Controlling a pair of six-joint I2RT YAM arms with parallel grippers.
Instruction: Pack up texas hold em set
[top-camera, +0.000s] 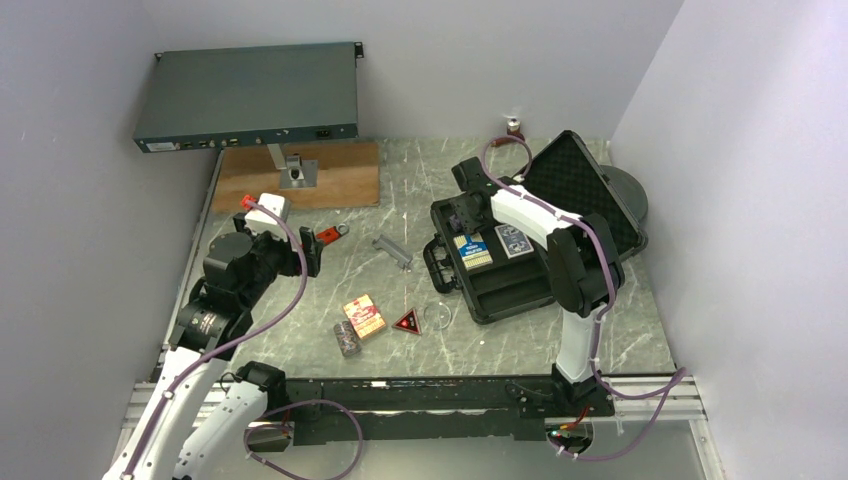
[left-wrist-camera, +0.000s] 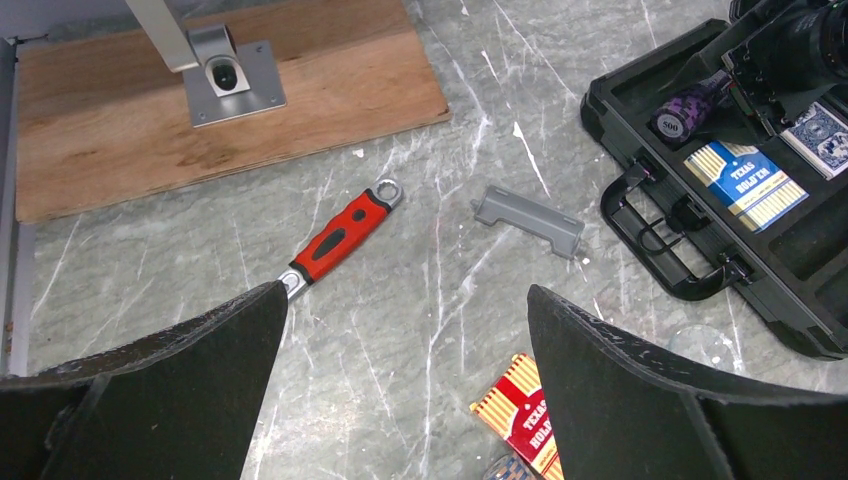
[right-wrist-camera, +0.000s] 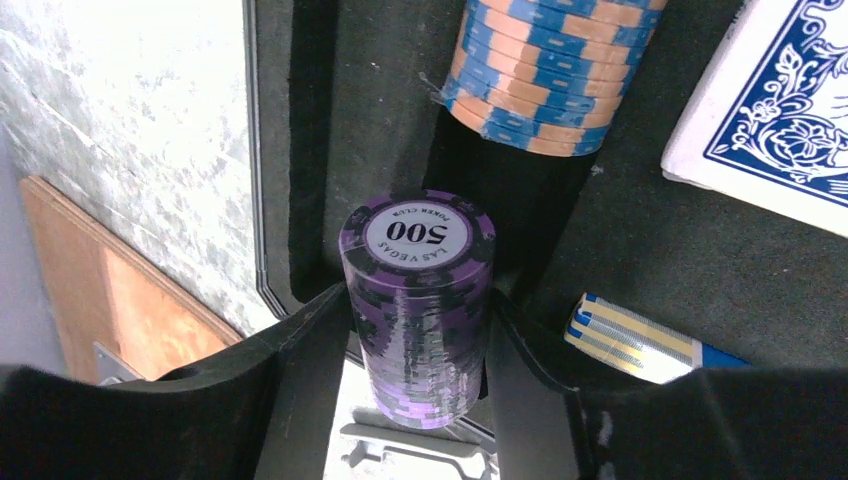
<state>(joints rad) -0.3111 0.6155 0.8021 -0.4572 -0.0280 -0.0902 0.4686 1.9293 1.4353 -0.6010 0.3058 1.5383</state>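
**Purple chips clamped over the case, left fingers spread and bare**

Top external: the right gripper (top-camera: 462, 214) reaches down into the far left corner of the black hard-shell case (top-camera: 520, 290), whose foam-lined lid stands open. What its fingers hold is too small to tell here. Just on the near side of those fingers lie a blue-and-cream striped card box (top-camera: 474, 251) and a blue-backed card deck (top-camera: 513, 240). The left gripper (top-camera: 308, 252) hangs just beside a red-handled wrench (top-camera: 328, 235).

Left wrist: the left fingers (left-wrist-camera: 150, 400) stand wide apart with only marbled tabletop between them. Ahead of them lie the wrench and a grey plastic bar (left-wrist-camera: 528, 220). A red-and-cream striped card box (left-wrist-camera: 522, 420) sits just inside the right fingertip. This view gives a side look at the purple poker-chip stack (left-wrist-camera: 685, 108), which leans over the case. Its "500" face is turned down-left and its long axis slants up-right into the right gripper.

Right wrist: the stack fills the gap between the two black fingers (right-wrist-camera: 300, 380), pinched on both sides. Its long axis runs up and down the frame, with the white "500 Las Vegas Poker Club" face at the upper end. The edges are purple with black bars. Beyond the fingertips a blue-and-orange chip stack (right-wrist-camera: 535, 70) lies in the case's groove.
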